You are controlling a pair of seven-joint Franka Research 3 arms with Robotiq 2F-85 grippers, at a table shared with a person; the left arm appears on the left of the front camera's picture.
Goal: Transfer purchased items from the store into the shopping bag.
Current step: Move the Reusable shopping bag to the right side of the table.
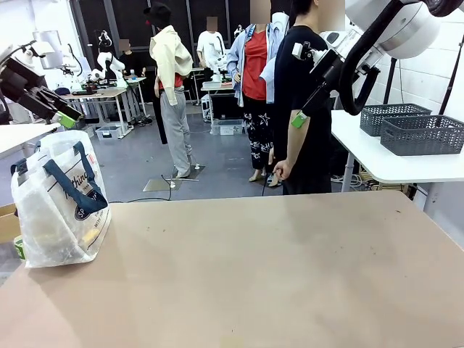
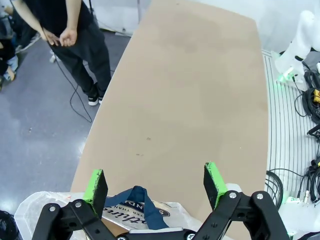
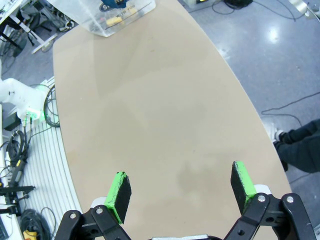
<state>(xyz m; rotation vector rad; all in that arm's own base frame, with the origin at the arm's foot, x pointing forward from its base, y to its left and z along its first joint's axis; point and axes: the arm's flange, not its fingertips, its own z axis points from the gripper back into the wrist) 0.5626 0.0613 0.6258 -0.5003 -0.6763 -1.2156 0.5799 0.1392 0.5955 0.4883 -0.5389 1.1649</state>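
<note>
The shopping bag point(image 1: 54, 210), translucent white with navy straps, stands on the tan table's left end. A yellow packet point(image 1: 90, 235) and pale shapes show dimly through its side. My left gripper point(image 1: 64, 116) hangs open above the bag. In the left wrist view that gripper point(image 2: 155, 180) looks down on the bag's top point(image 2: 40, 215) and a blue strap point(image 2: 135, 196). My right gripper point(image 1: 299, 87) is raised high at the right, open and holding nothing. In its own view the right gripper point(image 3: 180, 187) is over bare table, with the bag point(image 3: 107, 12) far off. Two dark grey lattice baskets point(image 1: 420, 130) sit on a white side table; I cannot tell whether either is the store.
A person in black point(image 1: 312, 152) stands at the far edge, hands clasped behind the back point(image 2: 67, 36). The table top point(image 1: 275, 268) is wide and bare right of the bag. Cables lie on the floor beside the table point(image 2: 295, 125).
</note>
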